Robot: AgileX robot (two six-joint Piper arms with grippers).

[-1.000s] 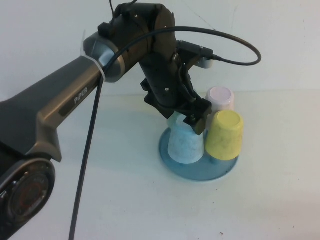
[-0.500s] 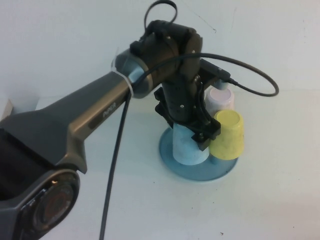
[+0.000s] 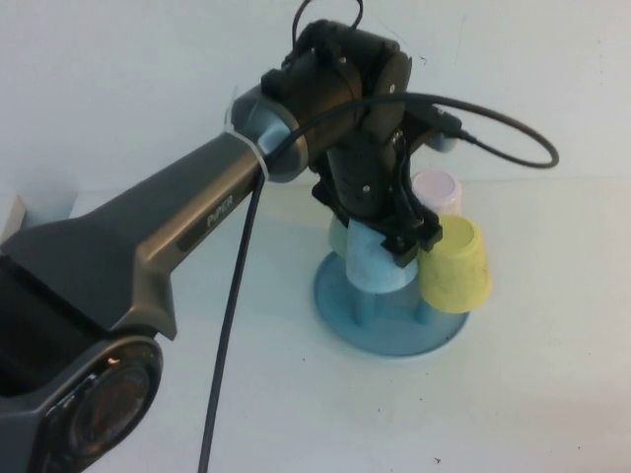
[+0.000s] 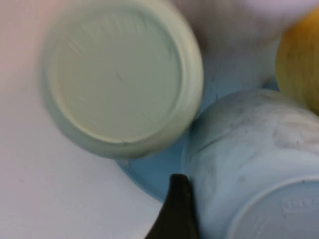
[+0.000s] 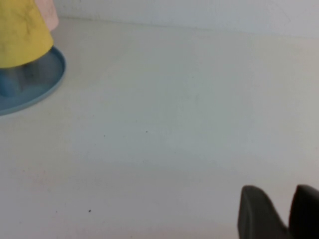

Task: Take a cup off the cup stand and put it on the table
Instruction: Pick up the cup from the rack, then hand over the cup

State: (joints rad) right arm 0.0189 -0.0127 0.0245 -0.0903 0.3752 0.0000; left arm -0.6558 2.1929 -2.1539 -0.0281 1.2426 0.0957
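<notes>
plain white wall (image 3: pixel 118 79) behind, soft even light, faint shadows, no other furniture

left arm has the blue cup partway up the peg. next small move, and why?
Probably keep lifting straight up. In the high view the left gripper holds the cup raised off the cup stand, its peg exposed beneath, but the cup's rim is not clearly above the peg top. The yellow cup sits close beside it, so moving sideways now could knock it. The right gripper hovers over the table, away from the stand.
</notes>
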